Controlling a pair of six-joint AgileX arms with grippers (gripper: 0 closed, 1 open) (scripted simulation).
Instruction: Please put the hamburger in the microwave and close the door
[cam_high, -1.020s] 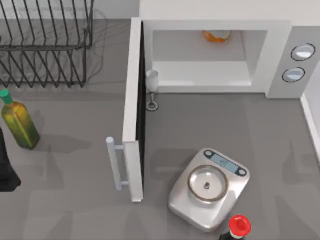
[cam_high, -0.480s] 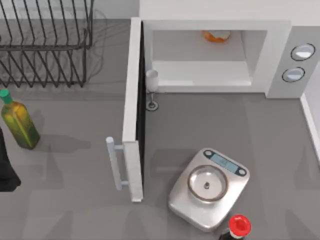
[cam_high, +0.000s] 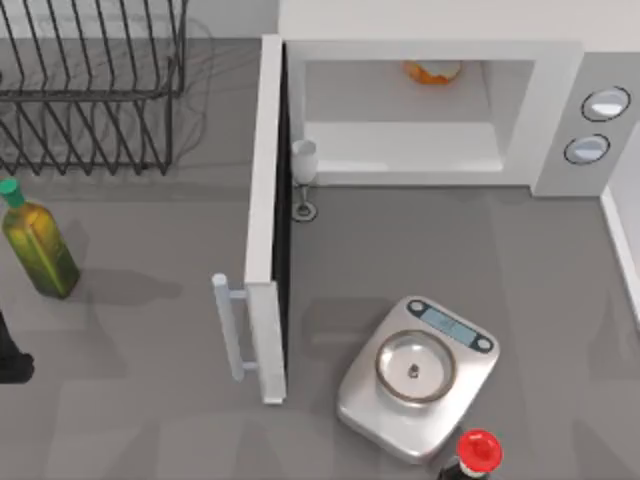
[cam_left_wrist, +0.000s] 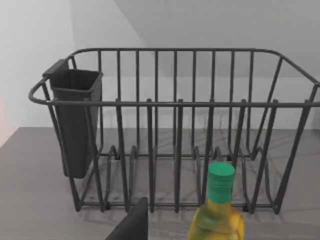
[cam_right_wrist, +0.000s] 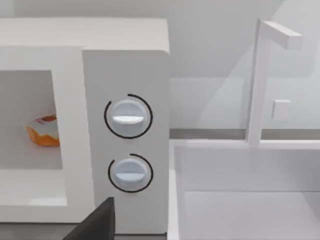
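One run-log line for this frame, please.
hamburger: inside microwave, at back | door: open | left claw: at table's left edge, near green-capped bottle | next: close door

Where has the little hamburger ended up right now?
The hamburger sits inside the microwave, at the back of its cavity in the top view, with the door standing open to its left.

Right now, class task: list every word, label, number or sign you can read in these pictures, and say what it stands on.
None can be read.
Kitchen scale: its display shows marks too small to read.
Microwave: its two knobs carry no text.
Green-capped bottle and red-capped bottle: no legible label.
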